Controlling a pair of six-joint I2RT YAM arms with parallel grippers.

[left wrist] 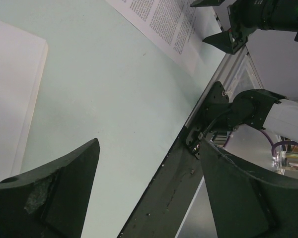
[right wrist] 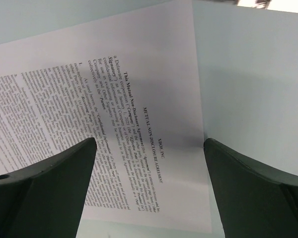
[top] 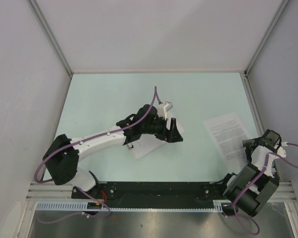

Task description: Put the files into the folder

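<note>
On the table (top: 109, 99), one printed sheet (top: 227, 135) at the right, the folder (top: 141, 148) at the centre, well apart.

printed sheet (right wrist: 109, 99) headed "MUTUAL NON-DISCLOSURE AGREEMENT", smaller body text mostly unreadable

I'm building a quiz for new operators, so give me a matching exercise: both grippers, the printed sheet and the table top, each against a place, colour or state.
Things:
1. left gripper
2. right gripper
3. printed sheet
4. table top

Descriptions:
A. pale green
B. open, over the printed sheet
C. lying flat on the table's right side
D. open, over the table's middle

Pairs: 1-D, 2-B, 3-C, 4-A
</note>
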